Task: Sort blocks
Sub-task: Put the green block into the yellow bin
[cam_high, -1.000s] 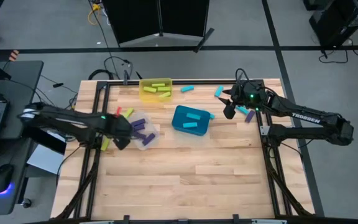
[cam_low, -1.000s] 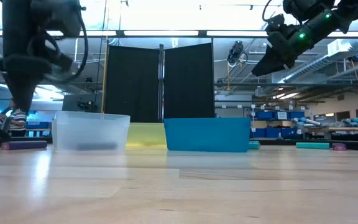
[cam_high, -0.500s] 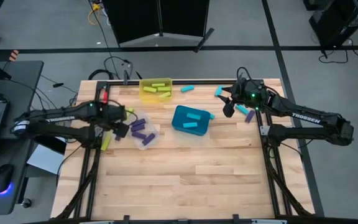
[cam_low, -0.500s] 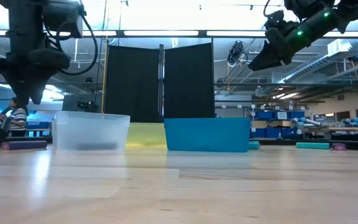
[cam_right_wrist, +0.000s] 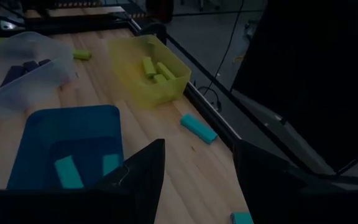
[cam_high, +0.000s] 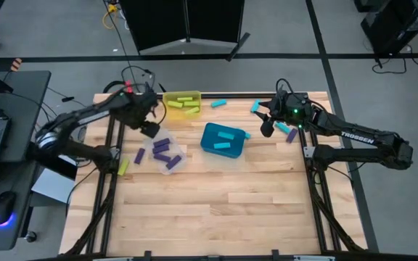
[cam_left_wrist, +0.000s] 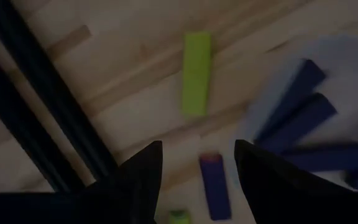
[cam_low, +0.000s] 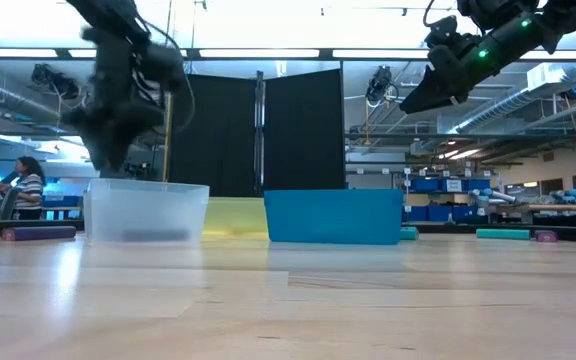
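Observation:
The blocks are small bars. Purple ones lie in the clear bin (cam_high: 167,154), yellow-green ones in the yellow bin (cam_high: 182,104), and two cyan ones in the teal bin (cam_high: 222,140). Loose blocks rest flat on the table: two yellow-green ones (cam_left_wrist: 196,73), two purple ones (cam_left_wrist: 215,186), and cyan ones (cam_high: 218,104) (cam_high: 289,130). My left gripper (cam_high: 149,125) hangs open and empty above the table's far left, between the yellow and clear bins. My right gripper (cam_high: 267,126) hovers open and empty over the far right, beside the loose cyan blocks.
The three bins stand close together at the table's far middle. A dark frame rail (cam_left_wrist: 48,124) runs along the left edge beneath my left gripper. The wide near half of the wooden table (cam_high: 216,210) is bare. A person (cam_low: 28,185) sits in the room beyond.
My left gripper has swung from beside the clear bin's left side toward the far edge and a little right, staying raised above the table with its fingers open. No block or bin has moved.

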### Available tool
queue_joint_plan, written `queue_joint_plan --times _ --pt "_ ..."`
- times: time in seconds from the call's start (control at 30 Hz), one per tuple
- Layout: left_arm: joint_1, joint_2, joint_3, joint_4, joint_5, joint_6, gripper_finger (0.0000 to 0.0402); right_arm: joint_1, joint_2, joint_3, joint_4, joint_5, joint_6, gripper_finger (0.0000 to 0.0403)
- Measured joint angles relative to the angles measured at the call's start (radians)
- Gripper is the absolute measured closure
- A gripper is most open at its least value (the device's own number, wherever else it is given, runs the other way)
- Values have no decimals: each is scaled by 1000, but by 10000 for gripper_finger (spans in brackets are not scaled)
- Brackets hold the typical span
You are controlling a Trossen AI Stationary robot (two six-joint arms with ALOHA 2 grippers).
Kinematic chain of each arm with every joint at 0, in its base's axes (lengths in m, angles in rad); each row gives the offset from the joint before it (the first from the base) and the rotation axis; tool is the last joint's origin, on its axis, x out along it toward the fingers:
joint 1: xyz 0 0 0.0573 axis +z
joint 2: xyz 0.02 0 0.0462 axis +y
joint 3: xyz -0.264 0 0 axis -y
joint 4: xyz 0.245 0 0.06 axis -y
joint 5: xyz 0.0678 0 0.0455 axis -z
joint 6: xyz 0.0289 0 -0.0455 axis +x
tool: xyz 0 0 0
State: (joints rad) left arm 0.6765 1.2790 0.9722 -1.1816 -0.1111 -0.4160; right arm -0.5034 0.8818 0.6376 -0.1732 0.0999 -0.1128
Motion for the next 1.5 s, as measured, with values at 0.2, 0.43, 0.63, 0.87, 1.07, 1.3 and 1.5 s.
queue_joint_plan --times 0.2,0.43,0.63,0.87,1.07,1.3,1.5 --pt "100 161 60 66 5 127 193 0 0 0 0 -56 21 202" --pt "161 273 72 106 43 183 193 9 0 0 0 -68 24 202" --pt "168 339 71 185 84 209 193 19 0 0 0 -68 23 202" --pt "168 397 71 193 87 225 193 19 0 0 -1 -68 24 202" --pt "168 422 58 208 85 229 193 19 0 0 -1 -68 24 202" --pt "168 423 -26 277 88 227 193 19 0 0 0 -68 14 202" --pt "168 418 -57 313 95 228 193 19 0 0 2 -68 13 202"
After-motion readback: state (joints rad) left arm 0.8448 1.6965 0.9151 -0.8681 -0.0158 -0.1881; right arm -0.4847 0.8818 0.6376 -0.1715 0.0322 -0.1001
